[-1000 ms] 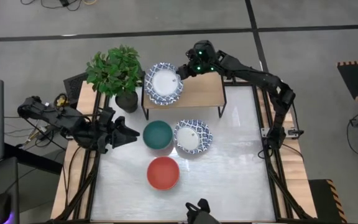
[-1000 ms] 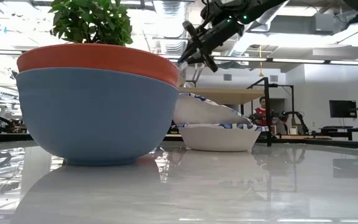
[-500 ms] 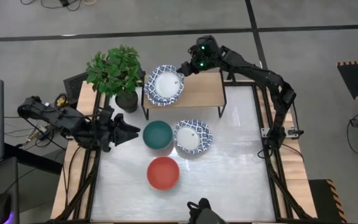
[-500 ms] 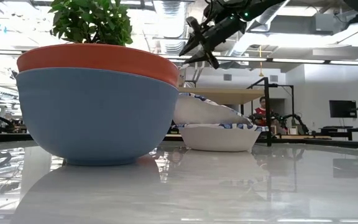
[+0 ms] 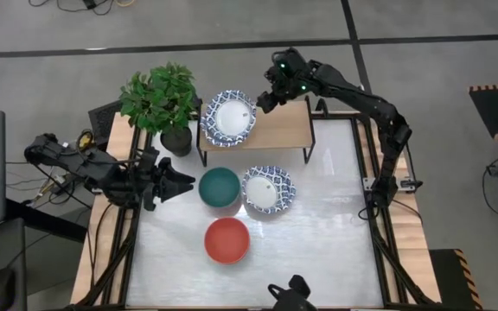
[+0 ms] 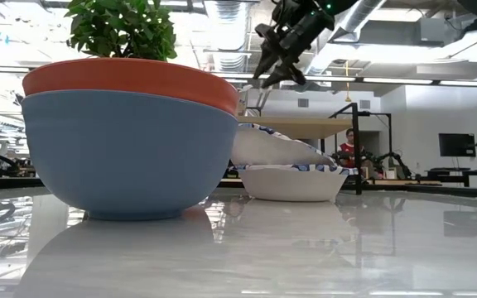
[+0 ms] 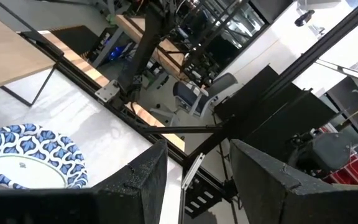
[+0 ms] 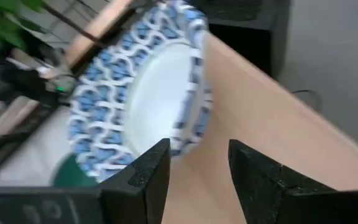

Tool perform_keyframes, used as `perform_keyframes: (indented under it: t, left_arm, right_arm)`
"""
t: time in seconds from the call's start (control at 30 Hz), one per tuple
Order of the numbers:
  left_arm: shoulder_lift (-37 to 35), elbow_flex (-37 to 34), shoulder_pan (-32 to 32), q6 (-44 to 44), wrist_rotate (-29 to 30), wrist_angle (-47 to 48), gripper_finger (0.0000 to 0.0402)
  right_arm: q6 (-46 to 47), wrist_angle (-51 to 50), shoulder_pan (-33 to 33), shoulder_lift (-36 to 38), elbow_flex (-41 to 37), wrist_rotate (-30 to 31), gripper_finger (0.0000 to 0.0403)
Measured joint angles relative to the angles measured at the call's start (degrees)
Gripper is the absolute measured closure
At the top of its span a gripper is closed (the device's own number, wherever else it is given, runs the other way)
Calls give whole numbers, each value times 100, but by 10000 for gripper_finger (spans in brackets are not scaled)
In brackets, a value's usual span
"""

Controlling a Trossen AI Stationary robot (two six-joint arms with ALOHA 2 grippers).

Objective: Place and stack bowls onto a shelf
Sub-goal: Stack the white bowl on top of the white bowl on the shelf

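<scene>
1. Right gripper (image 5: 264,101), upper centre of the high view, jaws spread and empty, hangs just beside the patterned bowl (image 5: 229,117) on the shelf (image 5: 282,128) — a careless sweep could nudge it off the left end.
2. Left gripper (image 5: 180,180), jaws parted, waits beside the teal bowl (image 5: 220,187).
3. The plant (image 5: 160,98) crowds the shelf's left; the second patterned bowl (image 5: 268,190) and red bowl (image 5: 227,240) sit on the table.

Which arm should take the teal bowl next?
Left. The left gripper sits beside the teal bowl, fingers open toward it. The right gripper is up at the shelf, next to the patterned bowl.
</scene>
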State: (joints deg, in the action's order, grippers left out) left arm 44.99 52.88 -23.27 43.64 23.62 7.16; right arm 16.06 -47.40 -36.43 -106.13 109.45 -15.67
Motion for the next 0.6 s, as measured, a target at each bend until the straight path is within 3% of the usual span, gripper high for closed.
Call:
perform_keyframes:
  t: [0.17,0.37,0.6]
  left_arm:
    - [0,0,0,2,10,24,243]
    - [0,-2,0,15,355,378,243]
    - [2,-2,0,33,714,562,243]
  right_arm:
    - [-139,-143,1,0,0,266,216]
    - [-399,-66,7,0,0,1063,222]
    - [-573,203,189,-2,0,1096,247]
